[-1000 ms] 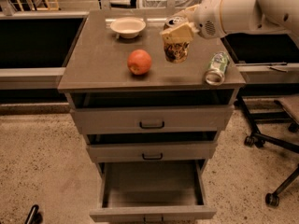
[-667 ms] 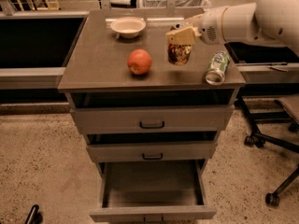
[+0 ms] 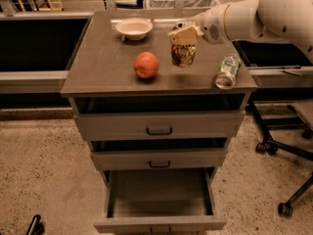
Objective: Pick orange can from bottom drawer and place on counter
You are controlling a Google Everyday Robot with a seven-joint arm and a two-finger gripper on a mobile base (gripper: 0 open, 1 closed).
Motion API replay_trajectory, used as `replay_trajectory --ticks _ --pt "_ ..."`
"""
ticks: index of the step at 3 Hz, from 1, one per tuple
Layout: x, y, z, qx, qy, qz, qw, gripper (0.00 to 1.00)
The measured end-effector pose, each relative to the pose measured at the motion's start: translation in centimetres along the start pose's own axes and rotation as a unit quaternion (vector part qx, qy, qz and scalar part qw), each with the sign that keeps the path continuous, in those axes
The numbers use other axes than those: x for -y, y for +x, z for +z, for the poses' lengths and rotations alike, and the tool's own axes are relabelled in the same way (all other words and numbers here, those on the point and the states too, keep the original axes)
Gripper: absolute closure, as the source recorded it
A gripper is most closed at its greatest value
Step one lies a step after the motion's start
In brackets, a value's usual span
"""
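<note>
The orange can (image 3: 184, 54) has dark orange-brown patterned sides and hangs upright over the middle of the counter (image 3: 107, 67), right of the apple. My gripper (image 3: 183, 33) reaches in from the right on a white arm (image 3: 254, 13) and is shut on the can's top. The can's base hangs clear of the counter. The bottom drawer (image 3: 159, 199) is pulled open at the foot of the cabinet and its inside looks bare.
A red-orange apple (image 3: 146, 64) sits left of the can. A white bowl (image 3: 134, 28) stands at the back. A green-and-white can (image 3: 227, 71) lies on its side near the right edge. Two upper drawers (image 3: 159, 126) are closed. Chair wheels (image 3: 283, 146) stand at the right.
The gripper with the orange can has shifted slightly left and toward the back of the counter.
</note>
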State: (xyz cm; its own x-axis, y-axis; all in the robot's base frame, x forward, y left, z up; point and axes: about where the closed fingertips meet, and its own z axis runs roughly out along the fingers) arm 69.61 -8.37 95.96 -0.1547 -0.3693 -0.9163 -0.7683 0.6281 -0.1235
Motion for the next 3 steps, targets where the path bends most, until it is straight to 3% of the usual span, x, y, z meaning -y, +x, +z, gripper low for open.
replay_trajectory --ticks 1,2,3 --pt "1.5 -0.4 1.8 0.002 0.036 0.0 0.9993 1.0" --pt "4.8 0.1 3.4 0.032 0.073 0.043 0.9959 1.0" --pt "7.2 1.5 4.1 0.048 0.093 0.085 0.9909 1.0"
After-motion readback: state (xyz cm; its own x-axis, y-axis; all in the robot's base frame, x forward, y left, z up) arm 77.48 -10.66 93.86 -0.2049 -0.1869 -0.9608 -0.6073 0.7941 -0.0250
